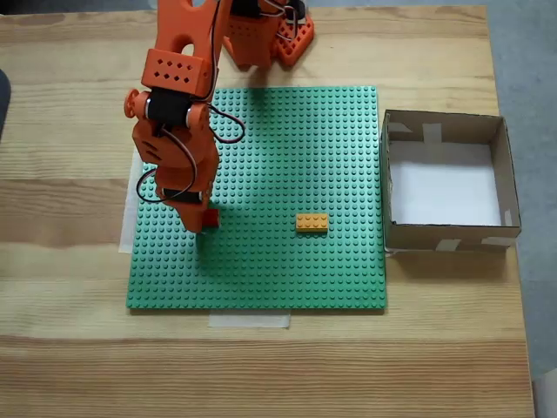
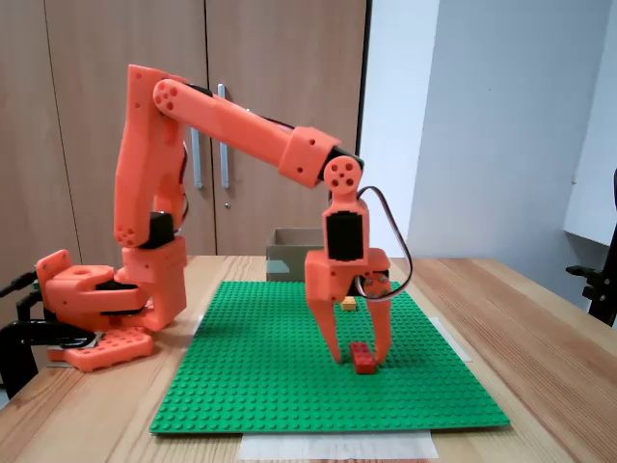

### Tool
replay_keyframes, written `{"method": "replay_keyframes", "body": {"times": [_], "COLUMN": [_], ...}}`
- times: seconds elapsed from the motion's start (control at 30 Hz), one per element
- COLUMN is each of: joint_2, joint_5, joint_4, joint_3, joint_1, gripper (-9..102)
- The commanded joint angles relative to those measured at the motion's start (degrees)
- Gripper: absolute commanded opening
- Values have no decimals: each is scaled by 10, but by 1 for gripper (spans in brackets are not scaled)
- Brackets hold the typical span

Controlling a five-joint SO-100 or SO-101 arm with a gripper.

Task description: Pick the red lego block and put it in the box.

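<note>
The red lego block [image 2: 365, 362] lies on the green baseplate [image 2: 260, 367], low on the plate's left side in a fixed view from above, where only a red corner [image 1: 211, 219] shows under the arm. My orange gripper [image 2: 359, 355] points straight down with its fingers spread on either side of the block and tips near the plate. A small gap shows between one finger [image 2: 331, 340] and the block, so the gripper [image 1: 202, 223] is open. The box [image 1: 448, 183], brown cardboard with a white floor, stands to the right of the plate and shows nothing inside.
A yellow-orange brick [image 1: 312, 223] sits on the green baseplate [image 1: 296, 139] between the gripper and the box; it also shows behind the fingers [image 2: 348, 303]. The arm's base [image 2: 106, 309] stands at the plate's far edge. The box [image 2: 289, 253] shows behind the arm.
</note>
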Motion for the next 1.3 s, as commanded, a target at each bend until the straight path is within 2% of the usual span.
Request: {"method": "replay_keyframes", "body": {"times": [0.0,0.8,1.27], "joint_2": [3,13,66], "joint_5": [3,18,12], "joint_4": [-4,-4,3], "joint_3": [-15,-12,-6], "joint_1": [-1,10,16], "gripper": [20,6,3]}}
